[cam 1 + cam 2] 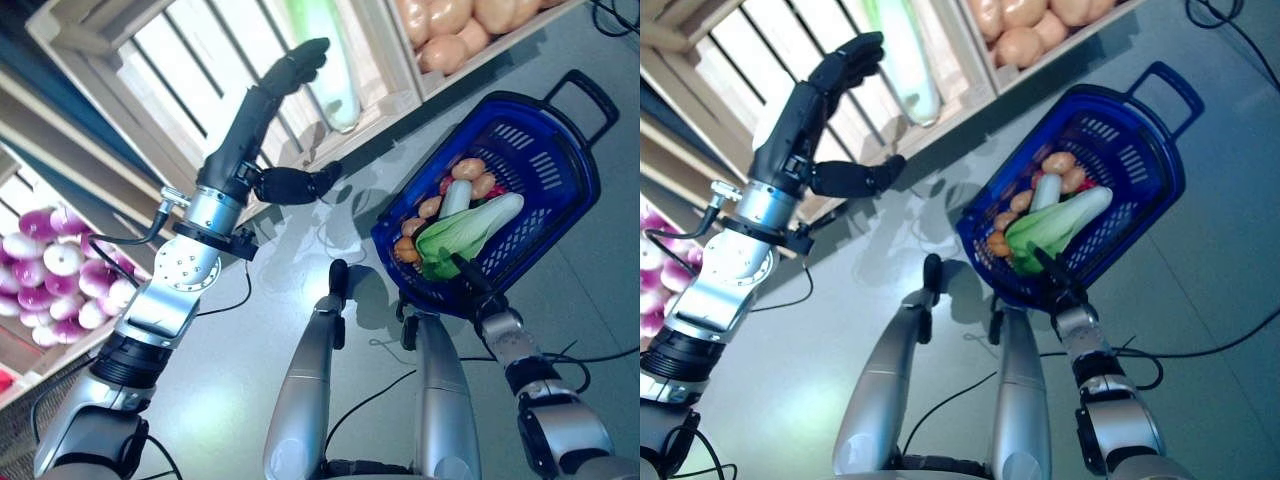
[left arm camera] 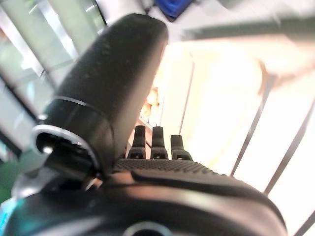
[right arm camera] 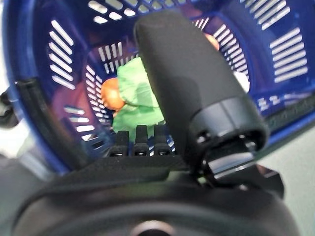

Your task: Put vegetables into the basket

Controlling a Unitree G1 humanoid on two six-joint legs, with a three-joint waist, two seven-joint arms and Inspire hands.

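Note:
The blue plastic basket (image 1: 592,170) stands on the grey floor at the right. In it lie a leafy green vegetable (image 1: 470,230), a pale long vegetable (image 1: 455,197) and orange-brown round ones (image 1: 468,168). My left hand (image 1: 250,120) is raised to the stand's slatted wooden crate, open, with its thumb spread wide. Its fingertips (image 1: 312,50) are still well above a long pale green vegetable (image 1: 338,85) in that crate. It holds nothing. My right hand (image 1: 470,272) is moving at the basket's near rim with straight fingers. The right wrist view looks past its thumb (image 3: 187,73) into the basket (image 3: 59,59).
The wooden vegetable stand (image 1: 400,95) runs along the far side and the left, with slatted crates tilted toward me. Grey floor (image 1: 600,300) lies between the stand and the basket. The basket's handle (image 1: 585,85) points away from me.

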